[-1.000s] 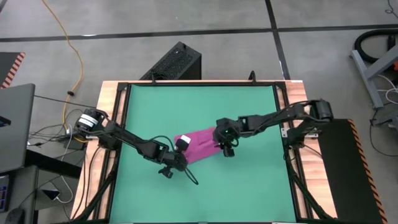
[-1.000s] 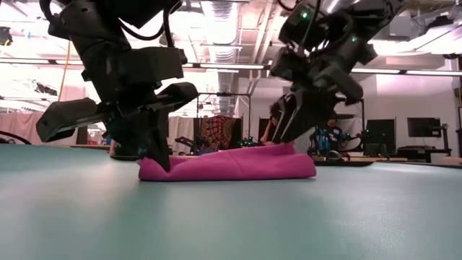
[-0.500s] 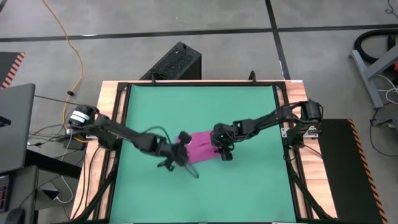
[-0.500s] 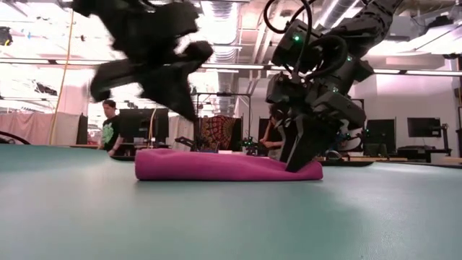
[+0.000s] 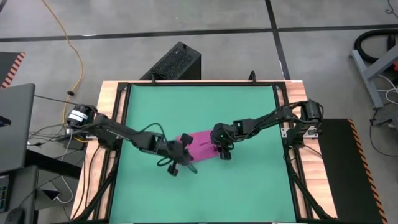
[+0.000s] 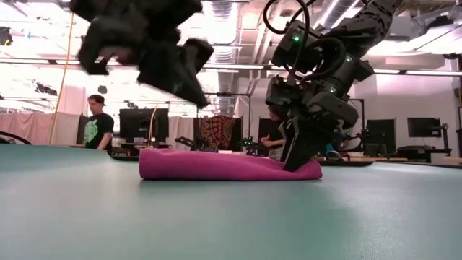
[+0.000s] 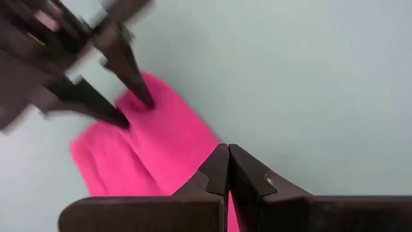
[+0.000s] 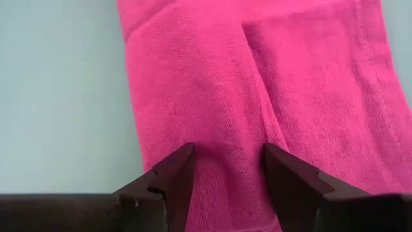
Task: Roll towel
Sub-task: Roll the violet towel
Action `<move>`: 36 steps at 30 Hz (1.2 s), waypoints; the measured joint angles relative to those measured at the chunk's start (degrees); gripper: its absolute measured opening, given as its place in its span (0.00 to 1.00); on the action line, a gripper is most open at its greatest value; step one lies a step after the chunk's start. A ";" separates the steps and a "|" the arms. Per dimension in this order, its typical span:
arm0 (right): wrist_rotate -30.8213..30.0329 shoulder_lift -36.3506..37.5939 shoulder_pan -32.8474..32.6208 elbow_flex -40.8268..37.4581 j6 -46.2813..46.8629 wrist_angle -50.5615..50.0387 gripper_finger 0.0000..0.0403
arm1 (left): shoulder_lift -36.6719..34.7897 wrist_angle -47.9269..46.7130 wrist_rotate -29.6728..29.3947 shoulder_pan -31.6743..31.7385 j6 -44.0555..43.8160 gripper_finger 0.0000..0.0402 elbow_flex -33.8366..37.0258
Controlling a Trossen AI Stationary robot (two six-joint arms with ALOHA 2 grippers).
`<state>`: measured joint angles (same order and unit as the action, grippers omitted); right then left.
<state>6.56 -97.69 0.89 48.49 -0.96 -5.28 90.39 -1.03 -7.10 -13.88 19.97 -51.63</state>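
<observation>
Towel (image 5: 202,144), folded flat, is seen near the middle of the green mat (image 5: 249,106), with bare mat on all sides. The right gripper (image 8: 225,169) is parted, its tips pressed onto the towel's right end. The left gripper (image 7: 228,169) is pinched closed, empty, raised above the left end and blurred in the low view.

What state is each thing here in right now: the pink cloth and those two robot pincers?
towel: folded into a flat strip, lying on the green mat, not rolled up.
left pincer: shut, empty, lifted above the towel's end.
right pincer: open, tips pressed down on the towel's other end.
person: standing in the room behind the table.
</observation>
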 joint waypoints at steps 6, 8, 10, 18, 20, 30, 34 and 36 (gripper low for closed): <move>-0.52 0.00 -0.13 0.04 2.69 -0.92 0.51 | 0.61 5.71 -7.00 -2.85 -4.69 0.00 5.31; -0.54 0.00 -0.13 0.04 2.93 -0.90 0.50 | 0.63 5.62 -7.84 -2.79 -5.93 0.00 6.89; -0.59 0.00 -0.13 0.04 3.18 -0.86 0.50 | 0.66 6.42 -9.00 -2.79 -6.72 0.00 8.24; -0.67 -0.02 0.00 -0.02 8.17 1.09 0.50 | 0.66 14.94 -9.78 -2.85 -11.92 0.00 15.13; -1.01 -0.02 0.00 -0.02 8.69 1.09 0.50 | 0.66 15.30 -9.91 -2.85 -12.39 0.00 16.08; -5.89 2.73 -0.11 -0.09 11.06 3.01 0.50 | 0.63 16.16 -11.73 -1.47 -12.69 0.00 18.79; -6.60 6.98 -0.19 -0.02 10.33 1.85 0.50 | 0.64 16.09 -11.69 0.06 -12.31 0.00 19.33; -6.72 8.88 -0.69 -0.04 9.56 1.22 0.50 | 0.64 16.67 -11.75 0.79 -12.00 0.00 19.88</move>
<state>-0.16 -88.81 0.19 48.45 8.61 -4.05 91.03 15.64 -18.85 -13.09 7.97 -31.74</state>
